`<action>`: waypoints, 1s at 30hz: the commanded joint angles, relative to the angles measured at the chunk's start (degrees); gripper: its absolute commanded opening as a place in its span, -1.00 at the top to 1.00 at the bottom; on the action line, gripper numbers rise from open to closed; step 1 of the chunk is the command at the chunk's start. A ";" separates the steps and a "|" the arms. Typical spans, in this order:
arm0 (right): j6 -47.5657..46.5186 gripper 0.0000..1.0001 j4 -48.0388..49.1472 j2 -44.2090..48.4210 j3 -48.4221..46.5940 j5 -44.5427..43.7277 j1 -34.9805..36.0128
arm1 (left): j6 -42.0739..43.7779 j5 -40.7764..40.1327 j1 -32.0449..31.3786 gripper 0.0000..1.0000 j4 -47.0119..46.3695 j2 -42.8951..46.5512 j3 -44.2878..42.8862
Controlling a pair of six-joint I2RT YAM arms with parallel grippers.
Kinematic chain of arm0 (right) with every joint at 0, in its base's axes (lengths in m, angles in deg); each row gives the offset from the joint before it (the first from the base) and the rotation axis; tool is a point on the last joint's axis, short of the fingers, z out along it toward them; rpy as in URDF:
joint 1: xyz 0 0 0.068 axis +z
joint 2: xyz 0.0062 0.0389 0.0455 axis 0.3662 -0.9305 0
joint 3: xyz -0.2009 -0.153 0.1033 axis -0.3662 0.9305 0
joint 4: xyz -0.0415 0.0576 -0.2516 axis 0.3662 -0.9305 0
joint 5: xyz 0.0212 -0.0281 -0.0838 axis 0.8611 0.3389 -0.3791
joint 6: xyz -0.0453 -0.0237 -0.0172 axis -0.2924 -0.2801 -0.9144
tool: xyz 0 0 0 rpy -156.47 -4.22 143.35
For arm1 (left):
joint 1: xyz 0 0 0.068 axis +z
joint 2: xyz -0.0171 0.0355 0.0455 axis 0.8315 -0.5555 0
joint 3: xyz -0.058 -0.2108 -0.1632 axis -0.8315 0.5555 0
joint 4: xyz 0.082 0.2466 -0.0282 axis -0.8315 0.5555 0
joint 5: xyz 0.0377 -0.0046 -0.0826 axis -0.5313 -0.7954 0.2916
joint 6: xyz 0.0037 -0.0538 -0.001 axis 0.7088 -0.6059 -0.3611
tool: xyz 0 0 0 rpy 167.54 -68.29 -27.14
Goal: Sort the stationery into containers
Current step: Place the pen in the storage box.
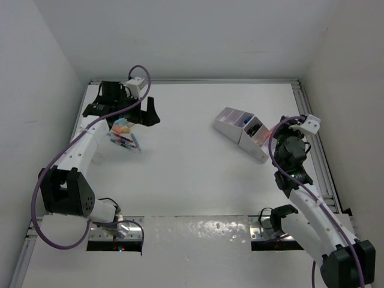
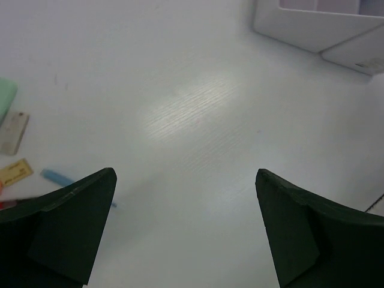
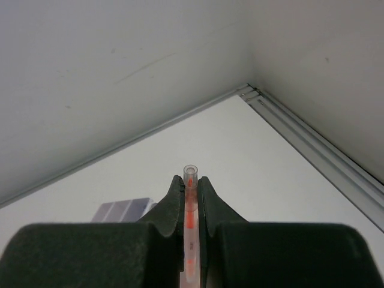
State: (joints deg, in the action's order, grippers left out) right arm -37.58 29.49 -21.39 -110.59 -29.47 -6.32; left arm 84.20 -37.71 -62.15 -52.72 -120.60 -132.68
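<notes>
Right now the thin red pen (image 3: 190,213) is pinched between the fingers of my right gripper (image 3: 190,183), which is clamped tight on it. The pen's clear end pokes out past the tips toward the far corner of the white enclosure. The organiser (image 1: 235,128) stands on the table (image 1: 192,180) just beside that arm, with dark items showing in its compartments. My left gripper (image 2: 185,174) hangs spread wide with nothing between its jaws, above the tabletop at the far left, close to the loose pile of highlighters (image 1: 123,133).
</notes>
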 commanded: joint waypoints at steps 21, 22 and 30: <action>13.04 1.00 18.55 -19.03 8.05 9.55 -8.91 | -8.81 -10.68 13.62 -0.99 -3.72 1.55 9.09; 13.04 0.97 18.47 -19.64 7.87 10.61 -9.18 | -10.22 -11.03 14.06 -0.99 -3.55 0.68 9.26; 10.94 -0.26 6.79 -16.76 3.04 13.26 -9.62 | -19.02 -16.31 19.24 -0.63 -1.00 -5.30 9.71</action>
State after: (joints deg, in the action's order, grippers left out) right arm -26.00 38.34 -41.02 -103.99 -17.51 -15.74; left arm 70.21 -51.26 -44.82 -54.38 -123.99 -123.06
